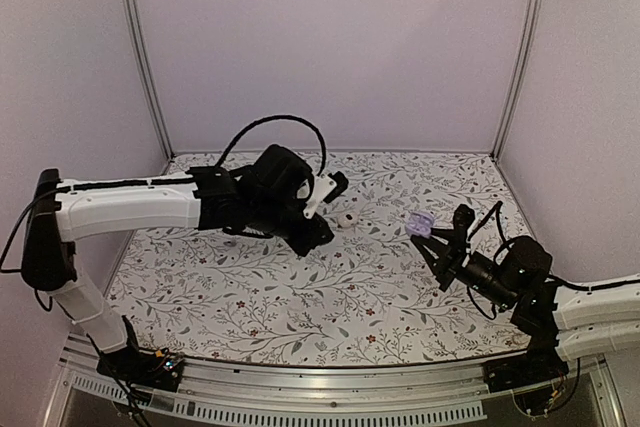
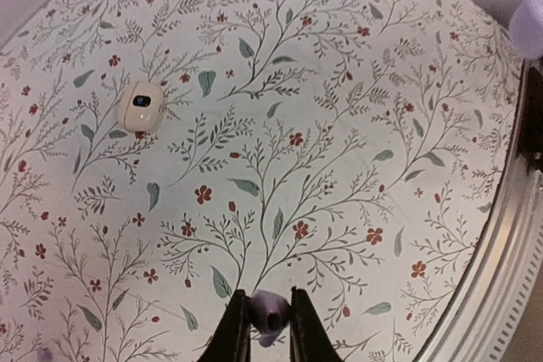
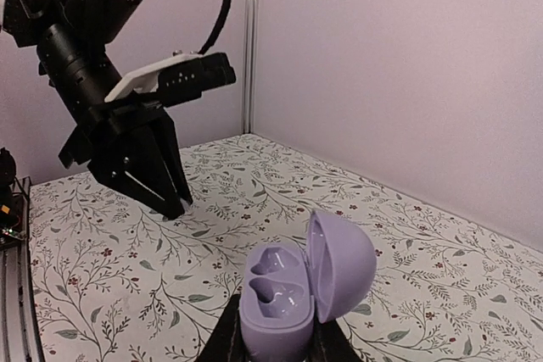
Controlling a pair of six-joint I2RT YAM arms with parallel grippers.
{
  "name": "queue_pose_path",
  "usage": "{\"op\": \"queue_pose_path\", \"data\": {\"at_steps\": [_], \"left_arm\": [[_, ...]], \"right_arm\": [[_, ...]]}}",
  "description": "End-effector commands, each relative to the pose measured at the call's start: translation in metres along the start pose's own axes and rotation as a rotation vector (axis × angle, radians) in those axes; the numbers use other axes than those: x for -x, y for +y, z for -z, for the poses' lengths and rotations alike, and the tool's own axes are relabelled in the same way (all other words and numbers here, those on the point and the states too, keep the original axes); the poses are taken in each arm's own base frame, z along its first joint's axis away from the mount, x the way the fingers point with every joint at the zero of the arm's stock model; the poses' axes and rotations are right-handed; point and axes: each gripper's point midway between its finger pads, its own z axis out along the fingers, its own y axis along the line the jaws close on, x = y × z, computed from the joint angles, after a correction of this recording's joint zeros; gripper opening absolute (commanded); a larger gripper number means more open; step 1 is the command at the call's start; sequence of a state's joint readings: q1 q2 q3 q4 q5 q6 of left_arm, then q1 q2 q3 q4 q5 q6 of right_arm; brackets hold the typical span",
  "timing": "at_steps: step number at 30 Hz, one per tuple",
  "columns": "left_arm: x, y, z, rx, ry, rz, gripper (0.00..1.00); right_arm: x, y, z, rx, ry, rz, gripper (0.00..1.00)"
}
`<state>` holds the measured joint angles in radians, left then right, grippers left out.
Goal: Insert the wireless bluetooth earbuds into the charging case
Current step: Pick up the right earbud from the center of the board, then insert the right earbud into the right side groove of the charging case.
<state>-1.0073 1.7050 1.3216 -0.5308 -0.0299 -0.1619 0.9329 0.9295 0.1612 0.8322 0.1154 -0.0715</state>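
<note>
From here my left gripper (image 2: 268,298) is clenched on a small pale lilac earbud (image 2: 268,320), which is pinched between the two dark fingers (image 2: 234,335) and held above the white tabletop printed with leafy sprigs and red flowers (image 2: 339,167). In the overhead view that left gripper (image 1: 312,237) sits near the middle of the table and points down and to the right. A small white rounded case with a dark spot on its lid (image 1: 347,219) lies on the cloth just beside it. The left wrist camera shows this white case (image 2: 140,106) well apart from the earbud, toward the upper left. My right gripper (image 3: 276,332) is grasping the base of a lilac rounded plastic charging case (image 3: 273,307). The case is held off the table and its hinged lid (image 3: 344,264) stands open on the right side. Its two glossy moulded hollows face the camera. From above, the charging case (image 1: 420,222) sits at the tip of the right gripper (image 1: 432,242), to the right of the white case and apart from the left gripper. The right wrist camera shows the left gripper (image 3: 174,205) farther back over the cloth with its fingertips low.
</note>
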Motion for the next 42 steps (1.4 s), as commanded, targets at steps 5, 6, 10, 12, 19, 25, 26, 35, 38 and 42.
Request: {"op": "queue_pose_path", "data": {"at_steps": [5,6,10,12,19,25,26,35,38,42], "left_arm": [[0.103,-0.041,0.123,-0.222,-0.719,-0.019,0.05],[0.106,-0.045,0.134,-0.225,-0.767,-0.040,0.05],[0.110,-0.067,0.148,-0.250,-0.841,-0.095,0.05],[0.112,-0.076,0.151,-0.258,-0.864,-0.111,0.05],[0.119,-0.096,0.155,-0.308,-0.919,-0.128,0.04],[0.125,-0.104,0.148,-0.328,-0.932,-0.128,0.04],[0.126,-0.105,0.146,-0.330,-0.931,-0.129,0.04],[0.126,-0.118,0.140,-0.371,-0.929,-0.128,0.03],[0.127,-0.119,0.140,-0.373,-0.928,-0.128,0.03],[0.127,-0.119,0.140,-0.370,-0.929,-0.128,0.03]], "right_arm": [[0.050,0.019,-0.019,0.103,-0.163,0.075,0.00],[0.051,0.024,-0.020,0.127,-0.174,0.082,0.00],[0.057,0.032,-0.029,0.168,-0.206,0.098,0.00],[0.062,0.037,-0.030,0.187,-0.235,0.105,0.00],[0.065,0.050,-0.035,0.227,-0.269,0.134,0.00],[0.070,0.055,-0.038,0.222,-0.283,0.126,0.00],[0.071,0.055,-0.039,0.220,-0.283,0.120,0.00],[0.075,0.058,-0.050,0.203,-0.268,0.063,0.00],[0.074,0.059,-0.052,0.205,-0.265,0.056,0.00],[0.073,0.060,-0.053,0.210,-0.261,0.052,0.00]]}}
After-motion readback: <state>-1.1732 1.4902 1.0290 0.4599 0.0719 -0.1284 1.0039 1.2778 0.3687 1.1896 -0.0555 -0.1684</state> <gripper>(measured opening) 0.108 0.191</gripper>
